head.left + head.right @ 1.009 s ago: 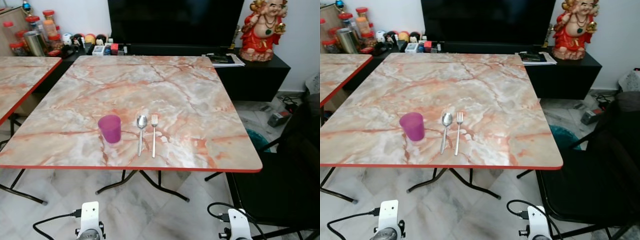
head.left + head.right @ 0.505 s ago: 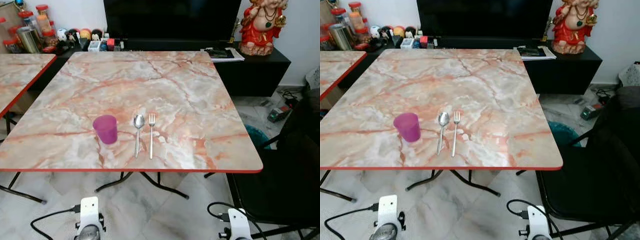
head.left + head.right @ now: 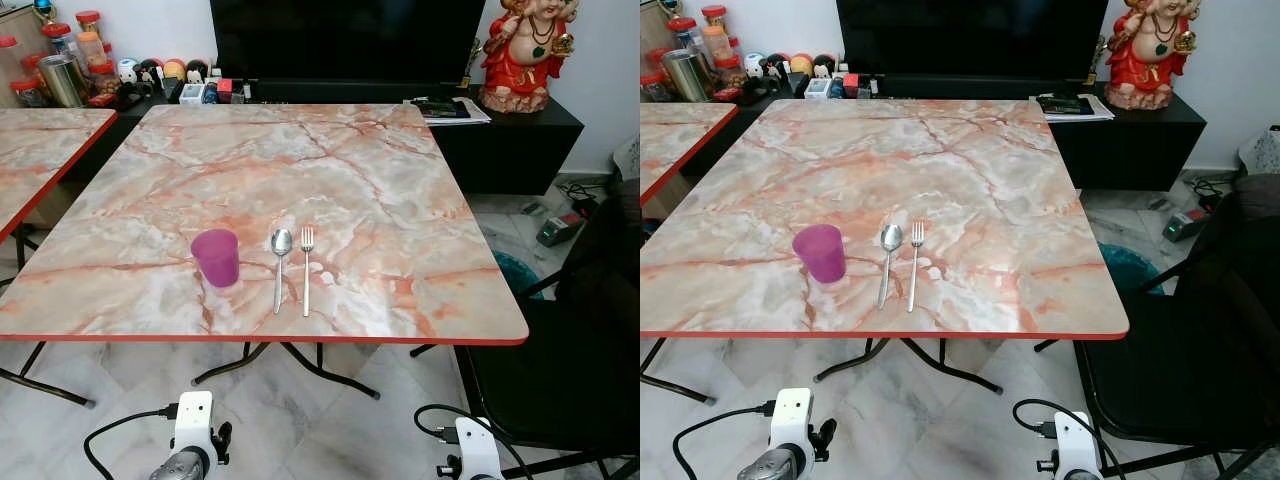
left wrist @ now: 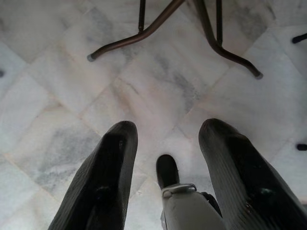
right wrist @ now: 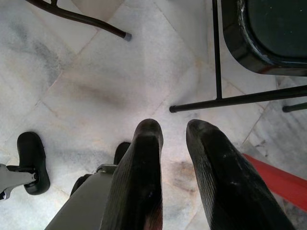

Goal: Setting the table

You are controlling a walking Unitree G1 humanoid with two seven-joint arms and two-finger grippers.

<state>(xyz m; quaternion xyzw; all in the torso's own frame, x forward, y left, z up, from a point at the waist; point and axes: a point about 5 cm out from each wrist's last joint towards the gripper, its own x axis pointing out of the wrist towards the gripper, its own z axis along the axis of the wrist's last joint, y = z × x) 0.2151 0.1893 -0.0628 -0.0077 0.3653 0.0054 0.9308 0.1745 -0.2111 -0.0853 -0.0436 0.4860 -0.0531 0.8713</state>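
Three items are already laid out near the front edge of the marble table (image 3: 400, 200): a purple cup (image 3: 216, 257), then a spoon (image 3: 280, 266) just beside it, then a fork (image 3: 307, 269) right next to the spoon, all parallel and tidy. Nothing on the table has been touched over the last second; only the head view has been shifted a bit, so the setting is seen slightly re-framed while cup, spoon and fork keep the same spacing to each other.

What has actually changed is down low: the left arm's wrist has been swung a little further into the head view compared with half a second ago. The left gripper (image 4: 165, 143) is hung over the marble floor (image 4: 144, 91) by the table legs (image 4: 211, 38), fingers spread wide, nothing held. The right gripper (image 5: 172, 139) is also pointed at the floor, beside the black chair (image 5: 268, 33), fingers parted by a narrower gap, empty too.

So all the tableware is well above and ahead of both grippers. Probably the place setting is considered mostly done, or another item is yet to be fetched.
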